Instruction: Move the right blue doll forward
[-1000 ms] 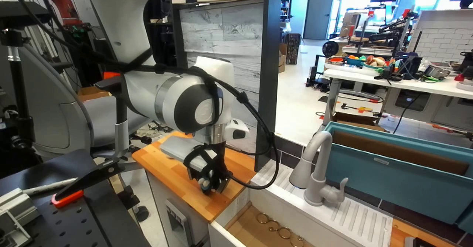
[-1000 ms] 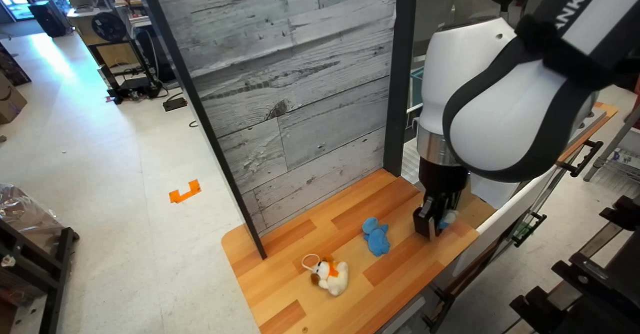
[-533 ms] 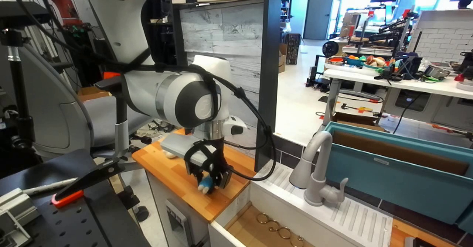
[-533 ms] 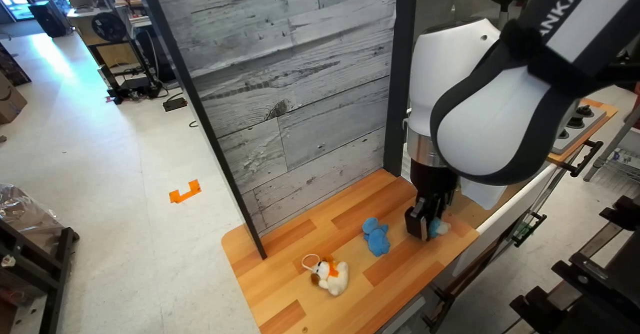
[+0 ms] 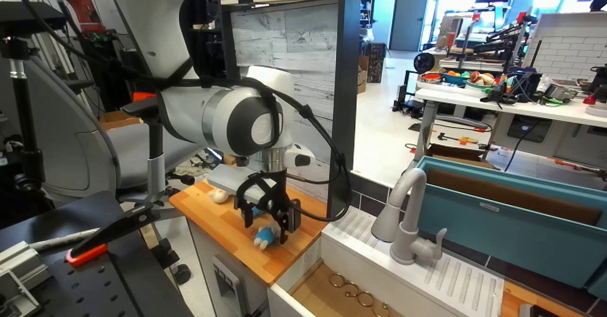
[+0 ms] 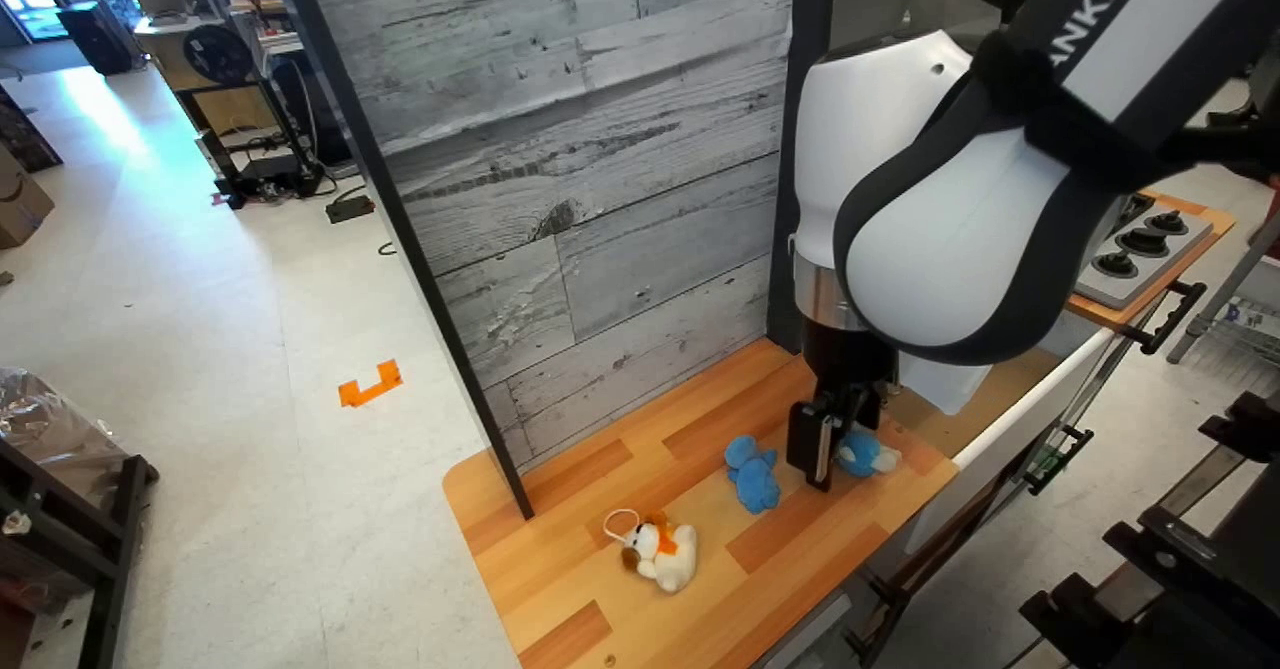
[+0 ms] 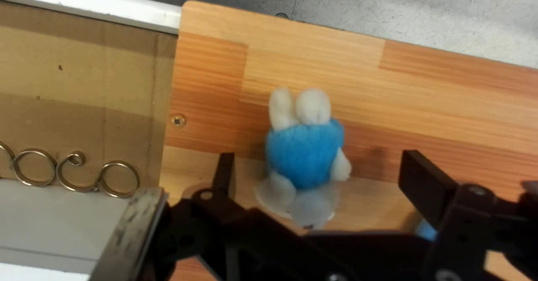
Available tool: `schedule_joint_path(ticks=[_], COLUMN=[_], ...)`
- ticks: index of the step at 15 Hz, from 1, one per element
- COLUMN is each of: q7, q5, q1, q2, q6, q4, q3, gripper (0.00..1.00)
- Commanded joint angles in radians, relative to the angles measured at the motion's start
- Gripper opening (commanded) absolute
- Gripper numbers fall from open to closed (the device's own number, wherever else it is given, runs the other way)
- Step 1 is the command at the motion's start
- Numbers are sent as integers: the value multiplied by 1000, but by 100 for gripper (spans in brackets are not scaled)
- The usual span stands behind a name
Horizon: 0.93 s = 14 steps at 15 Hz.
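The right blue doll point(image 6: 860, 454), blue-bodied with whitish limbs, lies on the wooden counter point(image 7: 420, 100). My gripper point(image 7: 317, 159) stands open over it, jaws wide apart. In the wrist view the doll's blue body point(image 7: 304, 153) shows between the fingers with a gap on either side. Its head end, toward the gripper's base, looks blurred. The white feet point(image 5: 261, 243) stick out from under the gripper in an exterior view. A plain blue doll point(image 6: 752, 477) lies left of the gripper there; only a sliver of blue point(image 7: 426, 230) shows past a finger in the wrist view.
A cream-white toy dog point(image 6: 672, 554) with an orange scarf lies farther along the counter. A grey wood-look panel point(image 6: 600, 199) rises behind the counter. Beside it lie a sink basin with curled metal rings point(image 7: 113, 178) and a faucet point(image 5: 408, 222).
The jaws have spread from around the blue-and-white doll, which has come down slightly onto the counter. The gripper has risen a little and shifted toward the plain blue doll.
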<state>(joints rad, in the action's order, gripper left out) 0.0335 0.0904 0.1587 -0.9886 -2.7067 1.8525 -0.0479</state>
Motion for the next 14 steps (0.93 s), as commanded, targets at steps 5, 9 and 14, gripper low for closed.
schedule_joint_path(ticks=[5, 9, 14], q7=[-65, -87, -79], q5=[5, -17, -4], q1=[33, 21, 14], q2=[174, 295, 273], q6=[-15, 49, 27], q4=[115, 180, 160], q3=[27, 8, 6], gripper=[100, 100, 100])
